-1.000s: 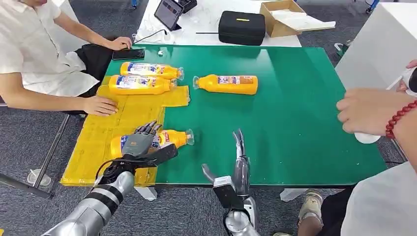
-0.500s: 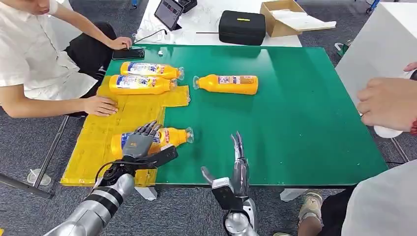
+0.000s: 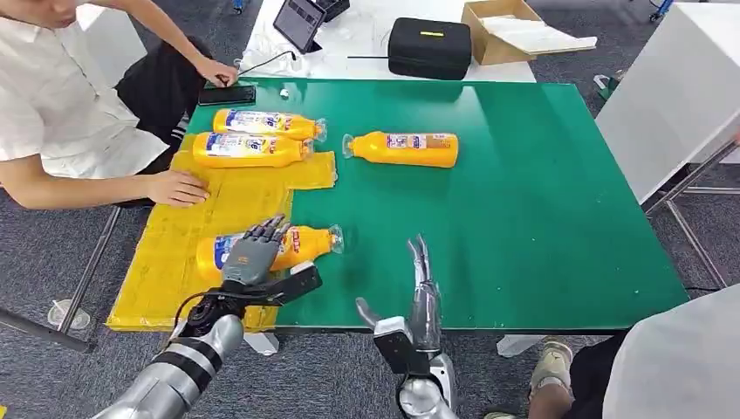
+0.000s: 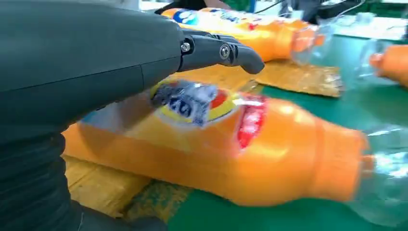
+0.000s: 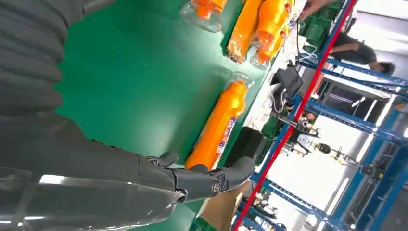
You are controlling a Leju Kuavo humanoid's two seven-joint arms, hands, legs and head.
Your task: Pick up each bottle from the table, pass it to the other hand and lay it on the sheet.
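My left hand (image 3: 250, 259) lies spread over the nearest orange bottle (image 3: 292, 245), holding nothing; from its wrist, the glossy plastic and crinkled label show blurred. That bottle lies half on the rough yellow sheet (image 3: 214, 209), clear cap over the green table (image 3: 524, 209). My right hand (image 3: 425, 292) is flat, fingers straight. Two bottles (image 3: 249, 149) lie on the sheet, a fourth bottle (image 3: 406, 149) on the table.

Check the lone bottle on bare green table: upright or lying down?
Lying down. The bottle rests on its side on the green table, clear cap toward the yellow sheet.
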